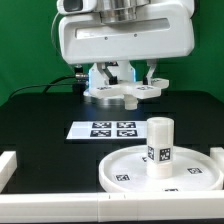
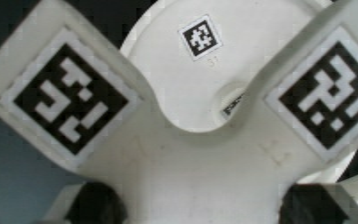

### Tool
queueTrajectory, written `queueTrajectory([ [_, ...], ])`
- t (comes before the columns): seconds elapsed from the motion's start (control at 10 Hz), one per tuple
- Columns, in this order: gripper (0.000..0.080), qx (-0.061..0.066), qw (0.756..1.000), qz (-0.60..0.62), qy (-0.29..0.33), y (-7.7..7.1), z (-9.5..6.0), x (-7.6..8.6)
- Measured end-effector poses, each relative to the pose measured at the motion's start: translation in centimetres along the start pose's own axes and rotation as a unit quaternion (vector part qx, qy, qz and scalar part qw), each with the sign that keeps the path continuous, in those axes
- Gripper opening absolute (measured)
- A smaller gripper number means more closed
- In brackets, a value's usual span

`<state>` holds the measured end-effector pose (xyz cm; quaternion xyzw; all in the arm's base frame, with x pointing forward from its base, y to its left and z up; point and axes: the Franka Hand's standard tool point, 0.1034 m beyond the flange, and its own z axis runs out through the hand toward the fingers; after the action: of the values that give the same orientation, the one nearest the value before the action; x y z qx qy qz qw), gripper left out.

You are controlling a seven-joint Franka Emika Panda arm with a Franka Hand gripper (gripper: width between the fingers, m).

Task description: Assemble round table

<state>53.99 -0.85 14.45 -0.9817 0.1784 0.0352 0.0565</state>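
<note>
The cross-shaped base point(image 1: 125, 93) is white with square tags and is held up above the black table, under the arm. My gripper point(image 1: 124, 80) is shut on it. In the wrist view the base point(image 2: 185, 110) fills the frame, and my gripper point(image 2: 220, 205) holds it with a dark finger point(image 2: 108, 202) on each side. The large rimmed round disc point(image 1: 130, 170) lies at the front on the exterior view's right. The short thick cylinder leg point(image 1: 160, 147) stands upright on the disc.
The marker board point(image 1: 112, 129) lies flat mid-table between the base and the disc. Plain white border blocks stand at the exterior view's left point(image 1: 8, 166) and along the front edge point(image 1: 60, 205). A black cable point(image 1: 62, 78) runs at the back.
</note>
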Motion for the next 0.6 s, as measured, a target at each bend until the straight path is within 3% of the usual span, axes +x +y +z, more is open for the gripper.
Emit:
queueTrajectory([
  [0.1,0.044,0.0,1.0,0.003,0.0,-0.2,-0.1,0.0],
  [0.3,0.044,0.003,1.0,-0.004,0.01,-2.3,-0.6,1.2],
  [0.6,0.044,0.002,1.0,-0.004,0.008,-3.6,-0.1,1.1],
])
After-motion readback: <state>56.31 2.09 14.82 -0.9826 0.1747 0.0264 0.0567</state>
